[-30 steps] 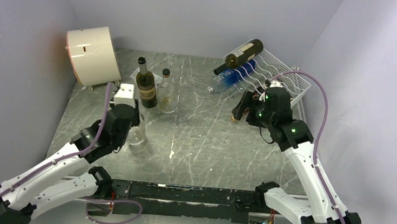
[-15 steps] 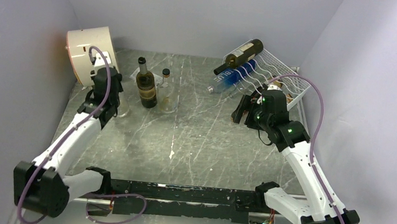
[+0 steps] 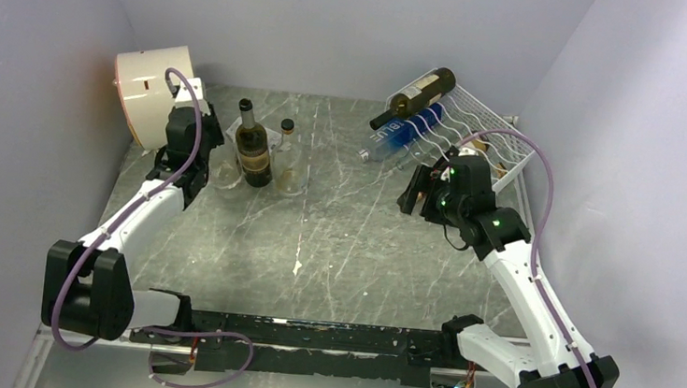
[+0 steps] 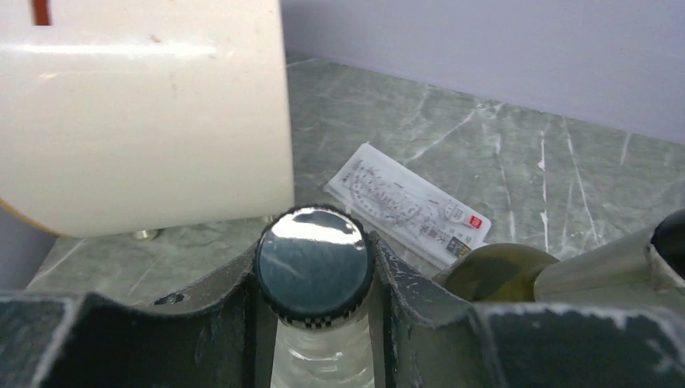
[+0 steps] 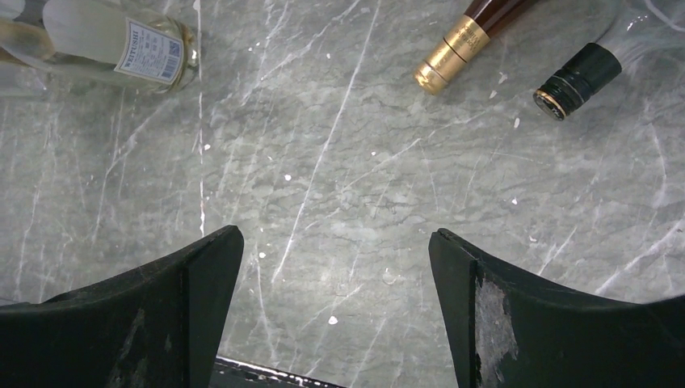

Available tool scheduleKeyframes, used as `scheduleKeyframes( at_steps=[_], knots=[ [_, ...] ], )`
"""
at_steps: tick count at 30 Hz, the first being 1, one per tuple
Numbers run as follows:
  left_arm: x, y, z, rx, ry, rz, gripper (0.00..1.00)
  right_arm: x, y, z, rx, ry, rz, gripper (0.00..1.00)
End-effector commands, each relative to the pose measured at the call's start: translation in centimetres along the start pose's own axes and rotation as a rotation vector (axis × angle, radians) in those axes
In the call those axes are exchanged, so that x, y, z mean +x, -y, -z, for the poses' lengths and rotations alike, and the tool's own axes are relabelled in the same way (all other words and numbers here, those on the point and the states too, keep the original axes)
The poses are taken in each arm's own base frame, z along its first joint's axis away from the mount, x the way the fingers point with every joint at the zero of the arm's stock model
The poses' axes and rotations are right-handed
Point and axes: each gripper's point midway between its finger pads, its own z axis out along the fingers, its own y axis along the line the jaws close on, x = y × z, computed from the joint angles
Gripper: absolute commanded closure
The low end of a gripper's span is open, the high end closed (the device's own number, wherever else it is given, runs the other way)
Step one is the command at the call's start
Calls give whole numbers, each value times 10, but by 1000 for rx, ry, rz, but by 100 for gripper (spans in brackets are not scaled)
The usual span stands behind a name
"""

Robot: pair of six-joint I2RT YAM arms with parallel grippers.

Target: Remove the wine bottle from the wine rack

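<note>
The white wire wine rack (image 3: 490, 136) stands at the back right. A dark wine bottle (image 3: 416, 97) lies tilted on its top row, and a blue bottle (image 3: 406, 136) lies in a lower cradle. My right gripper (image 3: 412, 189) is open and empty, just in front and left of the rack. In the right wrist view the right gripper (image 5: 335, 234) hangs over bare table. Beyond it are a red-brown bottle's gold-capped neck (image 5: 452, 52) and a clear bottle's black-capped neck (image 5: 577, 81). My left gripper (image 4: 315, 250) is shut on the black cap of a clear bottle (image 4: 319, 356).
A cream drum (image 3: 156, 93) lies at the back left, close to the left gripper (image 3: 210, 150). A dark upright bottle (image 3: 254, 149) and a small clear labelled bottle (image 3: 289, 166) stand beside it. A white packet (image 4: 408, 202) lies flat behind them. Walls close in the left, right and back.
My left arm has swung from the near left far back towards the cream drum, carrying the clear bottle. My right gripper has hardly moved and stays open.
</note>
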Motion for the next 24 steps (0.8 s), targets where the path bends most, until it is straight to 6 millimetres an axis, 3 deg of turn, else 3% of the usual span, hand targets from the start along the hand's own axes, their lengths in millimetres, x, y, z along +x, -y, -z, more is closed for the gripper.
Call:
scheduleKeyframes(
  at_steps=[1, 8, 11, 13, 16, 20, 24],
  knots=[
    [-76, 15, -2, 117, 275, 81, 93, -5, -4, -1, -27, 21, 5, 10],
    [-55, 14, -10, 149, 227, 60, 91, -9, -13, 3, -75, 36, 1, 10],
    [-48, 13, -11, 147, 205, 60, 73, -10, -16, 7, -97, 43, 8, 9],
    [-43, 9, -13, 121, 182, 61, 48, -8, -16, 8, -97, 37, 17, 9],
    [-43, 2, -15, 63, 138, 85, 26, -10, -15, 12, -96, 42, 33, 8],
    [-46, -1, -13, 38, 102, 100, 14, -21, -20, 23, -112, 75, 47, 8],
    [-66, -3, 4, 50, 134, 115, 11, -30, -24, 27, -114, 91, 48, 7]
  ],
)
